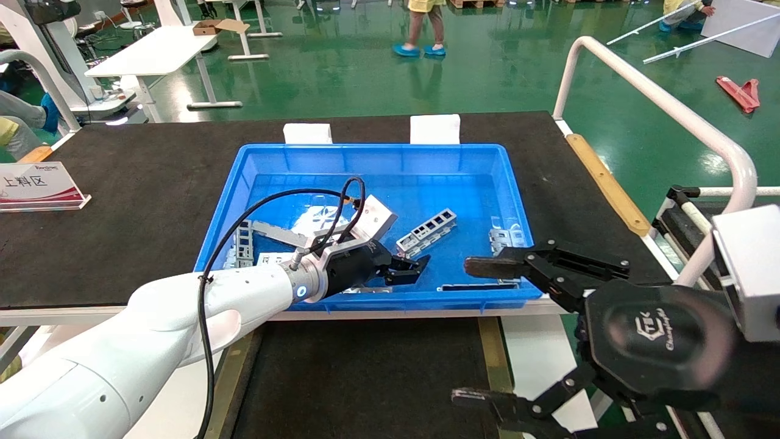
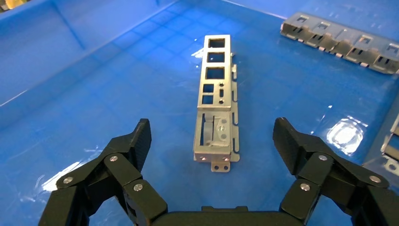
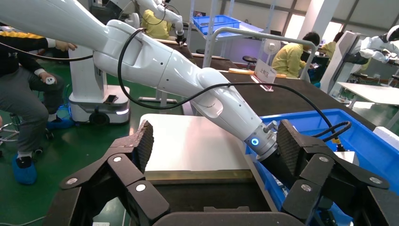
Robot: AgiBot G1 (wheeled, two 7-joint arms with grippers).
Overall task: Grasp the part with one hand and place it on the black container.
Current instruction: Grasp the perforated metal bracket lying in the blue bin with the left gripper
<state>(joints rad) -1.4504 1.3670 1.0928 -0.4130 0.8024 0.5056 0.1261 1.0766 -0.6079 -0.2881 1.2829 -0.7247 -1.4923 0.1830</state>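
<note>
The part, a silver-grey ladder-like bar, lies on the floor of the blue bin. My left gripper is inside the bin, open and empty, just short of the part's near end. In the left wrist view the part lies lengthwise ahead, its near end between the open fingers of the left gripper, untouched. The black container, a flat tray with gold strips, lies in front of the bin. My right gripper hovers open and empty at the tray's right; it also shows in the right wrist view, above the tray.
More metal parts lie in the bin at the left and right, and a flat grey strip lies by the front wall. Another ladder part lies farther off. A white railing stands on the right.
</note>
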